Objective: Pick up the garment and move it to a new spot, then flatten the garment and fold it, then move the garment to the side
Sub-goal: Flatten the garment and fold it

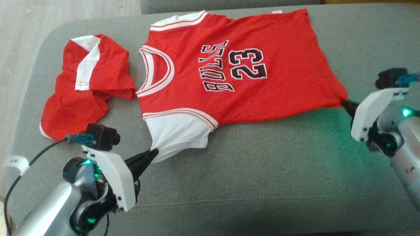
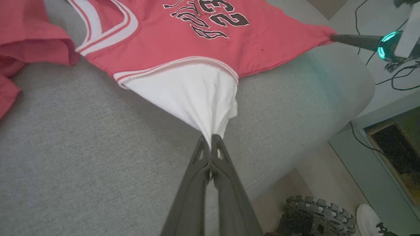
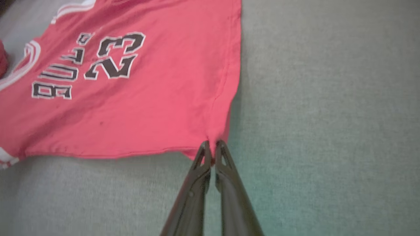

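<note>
Grey woven couch [image 1: 262, 164]; left pincer [image 1: 153, 152] and right pincer [image 1: 344, 103] clamp the red jersey [image 1: 282, 72].

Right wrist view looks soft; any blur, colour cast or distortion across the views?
Right wrist view: soft, jersey lettering fuzzy. Head view: sharper, green glow on the sofa beside the right gripper. Left wrist view: crisp, wide-angle bend in the sofa edge.

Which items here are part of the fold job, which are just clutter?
In the job: Bulls jersey, left claw shut on its white sleeve, right claw shut on its hem corner, grey cushion beneath.
Lying about: crumpled red-and-white garment, treaded wheel.
</note>
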`<state>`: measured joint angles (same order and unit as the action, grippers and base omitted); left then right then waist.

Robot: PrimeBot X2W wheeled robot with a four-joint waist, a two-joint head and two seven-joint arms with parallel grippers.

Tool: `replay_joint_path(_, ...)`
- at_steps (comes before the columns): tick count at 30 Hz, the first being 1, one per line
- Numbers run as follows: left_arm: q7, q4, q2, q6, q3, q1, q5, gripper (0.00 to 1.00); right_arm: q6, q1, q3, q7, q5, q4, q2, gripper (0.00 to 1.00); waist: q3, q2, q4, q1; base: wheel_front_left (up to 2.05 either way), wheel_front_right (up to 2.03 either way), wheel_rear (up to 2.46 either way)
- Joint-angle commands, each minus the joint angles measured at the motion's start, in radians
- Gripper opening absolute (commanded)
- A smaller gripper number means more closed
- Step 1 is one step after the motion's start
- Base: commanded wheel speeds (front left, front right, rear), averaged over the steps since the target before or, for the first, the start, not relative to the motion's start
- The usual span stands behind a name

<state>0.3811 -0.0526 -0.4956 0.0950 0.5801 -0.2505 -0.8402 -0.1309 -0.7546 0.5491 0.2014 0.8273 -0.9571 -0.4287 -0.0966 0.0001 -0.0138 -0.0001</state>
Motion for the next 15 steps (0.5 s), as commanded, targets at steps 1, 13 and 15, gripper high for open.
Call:
replay_joint_path(1,0.006,0.052,-0.047,-0.011,-0.055,-0.029,-0.009,0.0,0.0,0.01,0.027,0.026,0.008,0.035,-0.034,0.0,0.006,-0.0001,0.005,0.0001,0.0,0.0,0.0)
replay_joint_path(13,0.026,0.138,-0.09,-0.044,-0.071,0.045,-0.041,0.0,0.0,0.064,0.128,0.321,0.111,0.082,-0.128,0.0,0.032,-0.0001,0.043,0.0001,0.0,0.0,0.0)
replay_joint_path(15,0.033,0.144,-0.096,-0.044,-0.071,0.053,-0.049,0.0,0.0,0.073,0.132,0.349,0.134,0.104,-0.137,0.0,0.035,-0.0001,0.047,0.0001,0.0,0.0,0.0)
